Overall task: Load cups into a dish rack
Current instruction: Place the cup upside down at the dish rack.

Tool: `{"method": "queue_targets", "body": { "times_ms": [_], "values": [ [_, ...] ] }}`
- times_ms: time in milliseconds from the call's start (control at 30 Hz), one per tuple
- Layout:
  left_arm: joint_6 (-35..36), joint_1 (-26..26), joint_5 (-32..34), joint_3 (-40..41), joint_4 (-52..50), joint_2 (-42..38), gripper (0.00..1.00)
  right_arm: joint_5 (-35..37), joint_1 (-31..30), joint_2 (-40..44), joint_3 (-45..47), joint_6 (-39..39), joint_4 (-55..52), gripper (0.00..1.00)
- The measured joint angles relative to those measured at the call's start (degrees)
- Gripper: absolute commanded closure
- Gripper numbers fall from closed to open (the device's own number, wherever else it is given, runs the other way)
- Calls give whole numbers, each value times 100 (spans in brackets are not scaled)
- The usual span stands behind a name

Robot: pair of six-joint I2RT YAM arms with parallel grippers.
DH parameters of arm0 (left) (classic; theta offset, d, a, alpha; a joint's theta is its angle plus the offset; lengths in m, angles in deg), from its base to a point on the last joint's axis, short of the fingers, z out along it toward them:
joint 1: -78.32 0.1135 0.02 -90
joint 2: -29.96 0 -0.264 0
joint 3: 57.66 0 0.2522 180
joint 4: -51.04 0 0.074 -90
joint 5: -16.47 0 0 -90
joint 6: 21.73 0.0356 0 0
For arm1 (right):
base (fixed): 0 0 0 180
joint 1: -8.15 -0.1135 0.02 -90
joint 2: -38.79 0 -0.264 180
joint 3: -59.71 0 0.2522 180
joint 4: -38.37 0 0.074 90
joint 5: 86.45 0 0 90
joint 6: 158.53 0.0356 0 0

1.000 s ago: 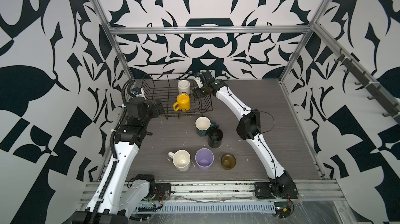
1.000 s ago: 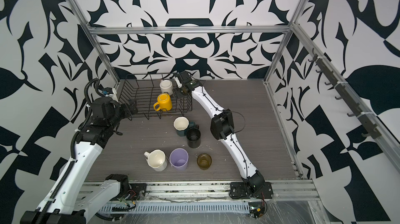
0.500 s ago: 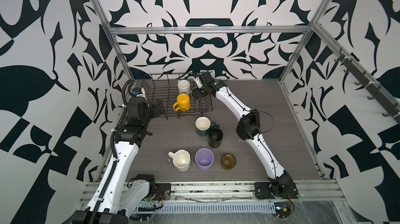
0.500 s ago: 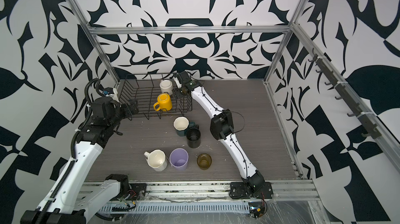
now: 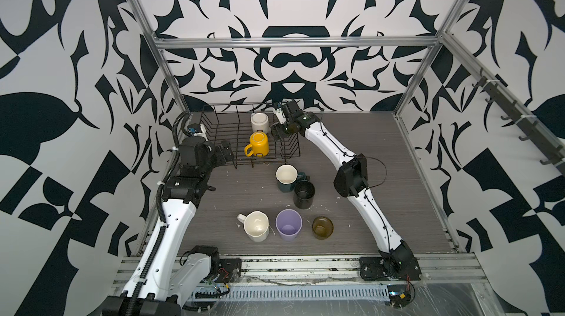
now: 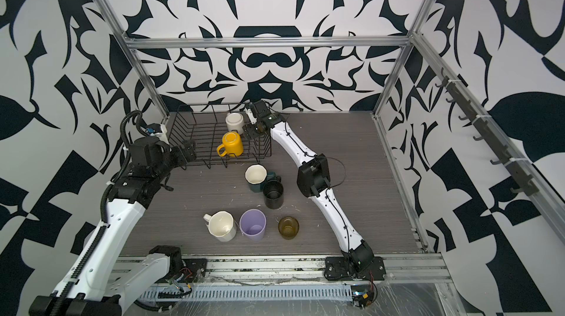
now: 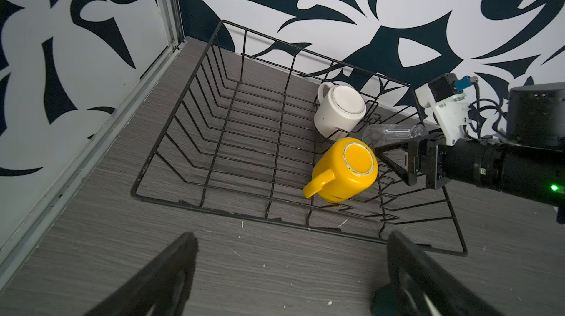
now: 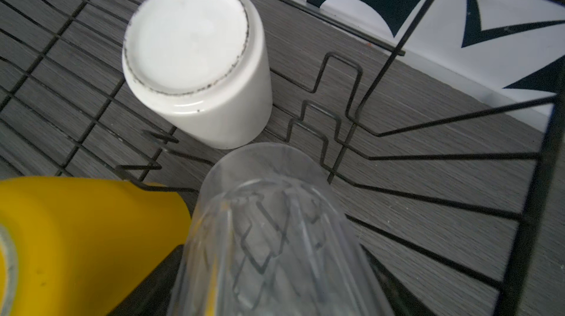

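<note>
The black wire dish rack (image 5: 214,122) (image 6: 183,129) stands at the back left. Two cups sit upside down in it: a yellow mug (image 5: 258,143) (image 7: 348,170) and a white mug (image 5: 260,121) (image 7: 339,115). My right gripper (image 5: 276,134) (image 8: 275,268) reaches over the rack's right end, shut on a clear glass (image 7: 388,134) (image 8: 269,232). The glass is held low over the dividers, to the right of the yellow mug (image 8: 76,238) and white mug (image 8: 198,63). My left gripper (image 5: 227,151) (image 7: 292,238) hangs open and empty at the rack's near left corner.
Several cups stand upright on the table in front of the rack: a dark-green faceted mug (image 5: 286,178), a black mug (image 5: 304,193), a cream faceted mug (image 5: 256,225), a lilac tumbler (image 5: 289,225) and an amber glass (image 5: 322,227). Patterned walls close in on three sides.
</note>
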Motion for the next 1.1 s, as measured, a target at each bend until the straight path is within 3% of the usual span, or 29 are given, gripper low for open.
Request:
{"method": "queue_targets", "body": {
  "times_ms": [500, 667, 967, 1100],
  "values": [
    [-26, 0, -46, 0, -17, -2, 1, -223, -20, 131, 2, 55, -15, 11],
    [-39, 0, -68, 0, -105, -7, 1, -212, -20, 708, 343, 63, -42, 13],
    [-127, 0, -251, -251, -859, 103, 0, -210, 31, 3101, 2944, 212, 549, 15],
    [-332, 0, -527, -520, -1473, 181, 9, -247, 94, 3932, 4179, 334, 881, 15]
  ]
}}
